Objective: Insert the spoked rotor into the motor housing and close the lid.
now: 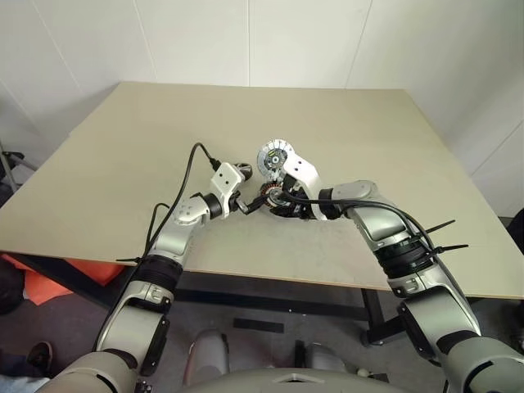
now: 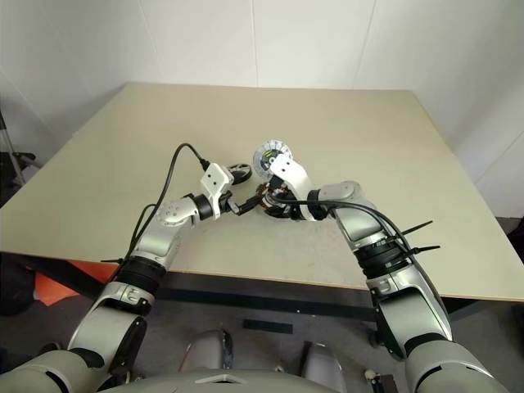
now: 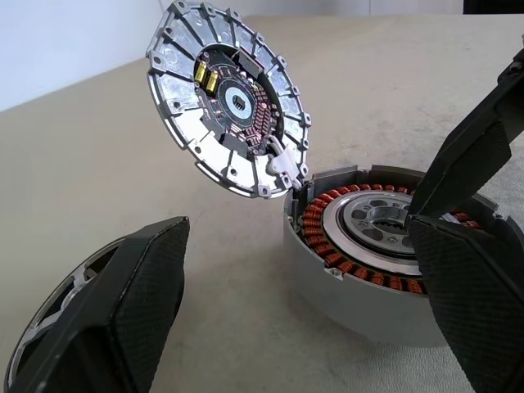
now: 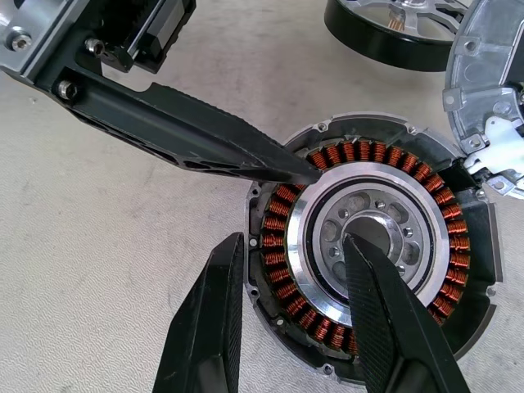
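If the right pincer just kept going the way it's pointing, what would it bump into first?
Most likely the motor housing. The right pincer points down at it, one finger over the silver centre and the other outside the rim, so it would probably meet the copper windings or the rim. Depth is hard to judge.

This looks like a bare lab or test room: plain white panelled walls [image 1: 246, 41], a single beige tabletop [image 1: 123, 164] on a dark metal frame [image 1: 270, 303], a grey floor [image 1: 74, 319], and an orange object [image 1: 49, 282] lying underneath the table.
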